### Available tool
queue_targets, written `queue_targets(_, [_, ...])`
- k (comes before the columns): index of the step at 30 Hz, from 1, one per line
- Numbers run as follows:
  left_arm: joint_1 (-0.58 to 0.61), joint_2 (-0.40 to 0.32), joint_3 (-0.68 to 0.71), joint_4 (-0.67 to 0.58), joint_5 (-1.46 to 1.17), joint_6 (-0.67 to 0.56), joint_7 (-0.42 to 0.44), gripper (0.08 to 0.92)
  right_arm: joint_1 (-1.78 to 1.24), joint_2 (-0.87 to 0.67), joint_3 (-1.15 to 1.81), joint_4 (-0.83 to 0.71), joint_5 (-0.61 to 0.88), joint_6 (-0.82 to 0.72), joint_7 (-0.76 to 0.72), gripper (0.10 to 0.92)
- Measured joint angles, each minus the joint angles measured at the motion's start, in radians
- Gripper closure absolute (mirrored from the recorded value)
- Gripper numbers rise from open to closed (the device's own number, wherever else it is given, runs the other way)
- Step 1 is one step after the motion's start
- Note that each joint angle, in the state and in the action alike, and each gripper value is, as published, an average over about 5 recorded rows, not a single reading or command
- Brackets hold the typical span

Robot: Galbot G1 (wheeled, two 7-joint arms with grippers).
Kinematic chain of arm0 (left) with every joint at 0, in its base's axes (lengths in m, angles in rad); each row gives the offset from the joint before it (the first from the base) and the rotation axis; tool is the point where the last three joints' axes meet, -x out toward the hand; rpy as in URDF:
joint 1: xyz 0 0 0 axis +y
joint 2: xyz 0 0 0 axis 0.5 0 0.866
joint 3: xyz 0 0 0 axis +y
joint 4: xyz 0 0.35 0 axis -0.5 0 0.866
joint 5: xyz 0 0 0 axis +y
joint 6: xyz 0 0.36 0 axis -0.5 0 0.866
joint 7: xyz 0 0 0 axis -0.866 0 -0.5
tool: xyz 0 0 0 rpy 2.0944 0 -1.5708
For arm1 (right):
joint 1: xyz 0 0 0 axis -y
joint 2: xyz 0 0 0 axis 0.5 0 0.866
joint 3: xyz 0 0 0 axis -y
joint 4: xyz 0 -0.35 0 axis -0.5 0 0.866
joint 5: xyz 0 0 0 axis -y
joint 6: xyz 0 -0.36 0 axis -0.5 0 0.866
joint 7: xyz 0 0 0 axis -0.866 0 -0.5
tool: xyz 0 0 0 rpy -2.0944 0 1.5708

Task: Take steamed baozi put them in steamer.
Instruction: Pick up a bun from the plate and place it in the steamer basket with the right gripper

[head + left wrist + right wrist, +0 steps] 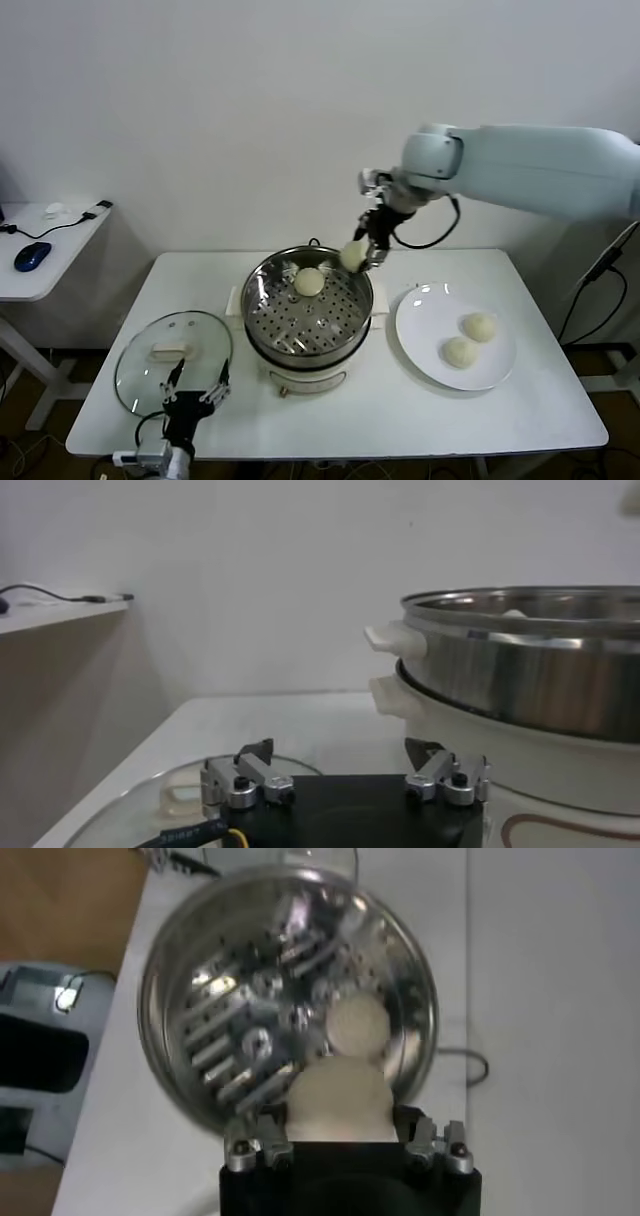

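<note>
Left gripper [196, 391]: sat lowest in head view, at table's near edge beside glass lid; fingers [253, 770] stood apart w/ nothing between them. Arm below it cut off by frame.
Glass lid [172, 360]: lay flat on white table [520, 400], near-left of steamer, pale handle on top. Left wrist view caught only its rim + handle.
Steamer [308, 318]: sat at table centre, shiny steel pot w/ perforated tray, on cream base w/ side handles. Curved brown line on base in left wrist view; cut off, no letters readable.
Bun in steamer [309, 282]: one baozi rested on tray, toward far side.
Right gripper [362, 252]: hung over steamer's far-right rim, clamped on a baozi.
Held baozi [337, 1100]: filled gap between fingers in right wrist view, directly above tray, just beside bun already inside; lower part hidden by gripper body.
Plate [422, 340]: white, right of steamer, apart from it.
Plate buns [470, 340]: two baozi, close together, toward plate's right half.
Side desk [55, 260]: far left, separate from table; blue mouse [32, 255] + black cable on it. Small white item near cable, too small to ID.
Writing: none readable anywhere.
</note>
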Motion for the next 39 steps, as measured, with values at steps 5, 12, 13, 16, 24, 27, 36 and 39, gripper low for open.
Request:
queue_targets(5, [-0.001, -0.002, 0.0, 0.0, -0.001, -0.001, 0.003, 0.177, -0.071, 0.108, 0.022, -0.045, 0.025, -0.049, 0.06, 0.338])
queue_targets(12, [-0.006, -0.012, 0.003, 0.003, -0.002, -0.001, 0.006, 0.177, -0.185, 0.222, 0.046, -0.137, 0.024, -0.092, 0.118, 0.338])
queue_targets(13, [-0.007, -0.013, 0.003, 0.004, -0.002, -0.001, 0.007, 0.177, -0.2, 0.236, 0.049, -0.15, 0.022, -0.095, 0.123, 0.338])
queue_targets(16, [-0.009, -0.014, 0.005, 0.007, -0.002, 0.0, 0.008, 0.177, -0.239, 0.269, 0.055, -0.187, 0.015, -0.102, 0.132, 0.338])
queue_targets(24, [-0.012, -0.014, 0.005, 0.011, -0.007, 0.001, 0.01, 0.177, -0.302, 0.313, 0.071, -0.251, -0.005, -0.109, 0.146, 0.317])
queue_targets(27, [-0.013, -0.014, 0.005, 0.011, -0.008, 0.002, 0.011, 0.177, -0.311, 0.317, 0.08, -0.26, -0.012, -0.102, 0.144, 0.255])
queue_targets(36, [-0.014, -0.013, 0.006, 0.003, -0.007, 0.003, 0.014, 0.177, -0.241, 0.266, 0.064, -0.222, -0.037, -0.026, 0.069, 0.203])
queue_targets(39, [-0.015, -0.015, 0.007, 0.0, -0.007, 0.003, 0.015, 0.177, -0.185, 0.212, 0.043, -0.183, -0.045, 0.013, 0.027, 0.202])
